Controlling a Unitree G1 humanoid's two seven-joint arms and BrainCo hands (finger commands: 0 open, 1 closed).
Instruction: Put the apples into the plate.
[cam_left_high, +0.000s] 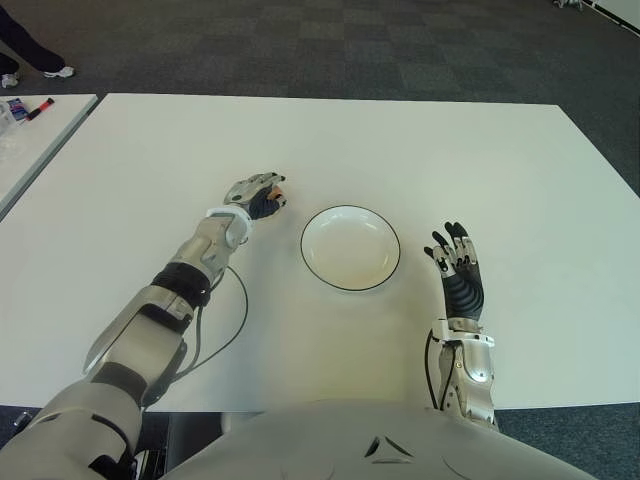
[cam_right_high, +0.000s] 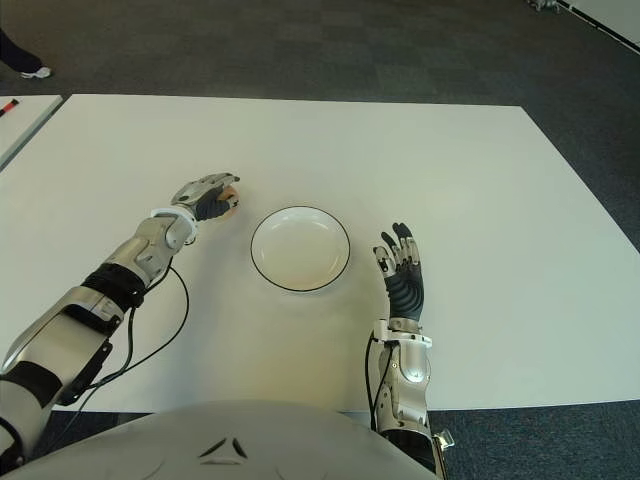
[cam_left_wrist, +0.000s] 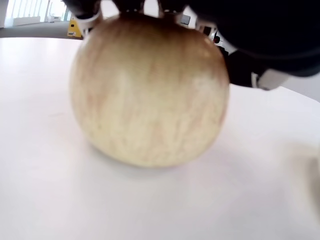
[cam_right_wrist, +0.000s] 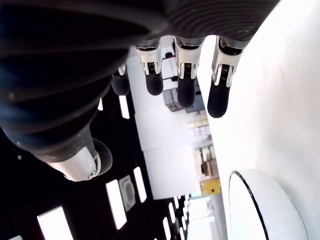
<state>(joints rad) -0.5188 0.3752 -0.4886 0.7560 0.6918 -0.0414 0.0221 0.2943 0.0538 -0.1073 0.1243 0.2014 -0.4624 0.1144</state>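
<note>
One pale yellow apple (cam_left_wrist: 150, 100) stands on the white table (cam_left_high: 450, 160), left of the plate and close to it. My left hand (cam_left_high: 262, 196) lies over the apple, fingers open around its top and far side, so only a small part of the apple (cam_left_high: 282, 191) shows past them. The white plate (cam_left_high: 308, 250) with a dark rim sits at the table's middle and holds nothing. My right hand (cam_left_high: 455, 255) shows to the right of the plate, fingers spread and holding nothing. No other apple is in view.
A second white table (cam_left_high: 35, 135) stands at the far left with small items near its corner. A person's shoe (cam_left_high: 58, 72) is on the dark carpet beyond. A black cable (cam_left_high: 236, 315) loops beside my left forearm.
</note>
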